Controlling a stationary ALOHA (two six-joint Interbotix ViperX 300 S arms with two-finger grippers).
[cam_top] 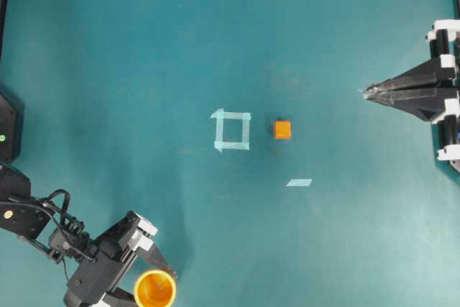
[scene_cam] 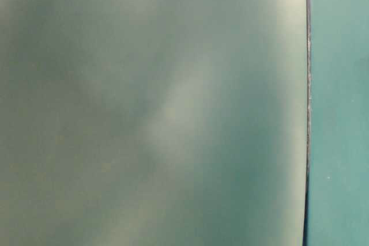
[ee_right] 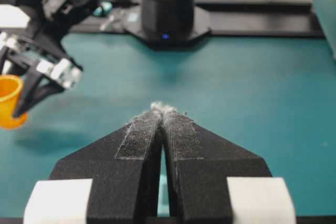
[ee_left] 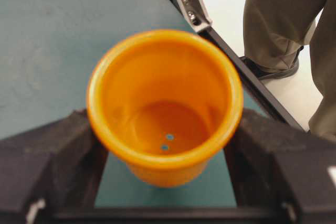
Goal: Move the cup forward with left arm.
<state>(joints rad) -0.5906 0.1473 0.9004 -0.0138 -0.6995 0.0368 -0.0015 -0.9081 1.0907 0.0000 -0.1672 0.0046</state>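
Your left gripper [cam_top: 159, 283] sat at the seven o'clock corner of the teal table [cam_top: 144, 70], its black fingers [ee_left: 47, 156] spread wide with the cup [cam_top: 155, 289] standing upright between them. From the left wrist camera you could see one finger pressed against each side of the cup [ee_left: 164, 106] just under its thick yellow rim, so the pincer was clasped around the cup rather than standing free of it. The cup's darker orange inside showed two small dots on the bottom. From the right wrist camera the cup [ee_right: 10, 100] appeared at nine o'clock, its base looking slightly above a shadow on the table, though you could not tell for sure whether it was lifted.

Your right gripper [cam_top: 368, 93] rested at three o'clock of the table, pointing toward the middle, its two fingertips [ee_right: 157, 111] pressed together with nothing between them.

Near the table's centre lay a square of pale tape [cam_top: 232, 131], with a small orange cube [cam_top: 282, 129] just beside it at its three o'clock, not touching. A single strip of tape [cam_top: 299, 182] lay at the cube's five o'clock.

The table-level view gave you only a blurred grey-green surface.
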